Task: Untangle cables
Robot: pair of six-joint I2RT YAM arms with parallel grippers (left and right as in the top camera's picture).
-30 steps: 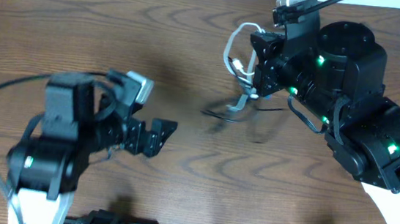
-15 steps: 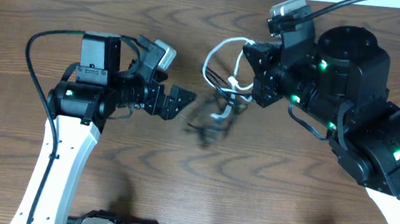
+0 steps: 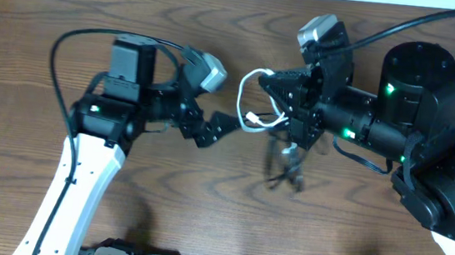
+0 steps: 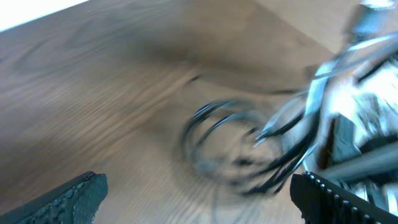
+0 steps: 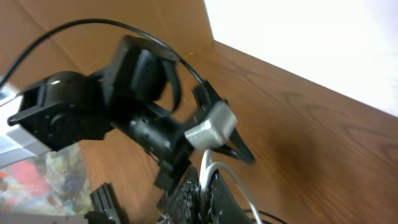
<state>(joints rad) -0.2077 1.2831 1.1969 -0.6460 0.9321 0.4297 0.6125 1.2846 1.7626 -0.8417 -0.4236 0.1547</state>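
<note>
Here the two cables sit at the centre of the overhead view, raised off the table (image 3: 220,26) rather than lying on it. The white cable (image 3: 241,95) arcs leftward in an open loop from the right claw (image 3: 284,108), whose fingers appear pressed together on it. The black cable (image 3: 287,162) hangs just below that claw as a blurred coil. The left claw (image 3: 215,129), fingers spread wide, points at the white loop from just left of centre and touches nothing. In the left wrist view the black coil lies in the middle of the frame between the two spread fingertips, with pale strands crossing it at the upper right; where the cords interlock cannot be made out.

Both cords look light, thin and limp: they should sag, swing and slide through a loose pinch, and pulling hard could tighten any knot. The best hold is probably a free stretch of the black coil, or near a plug, well apart from the crossing.
</note>
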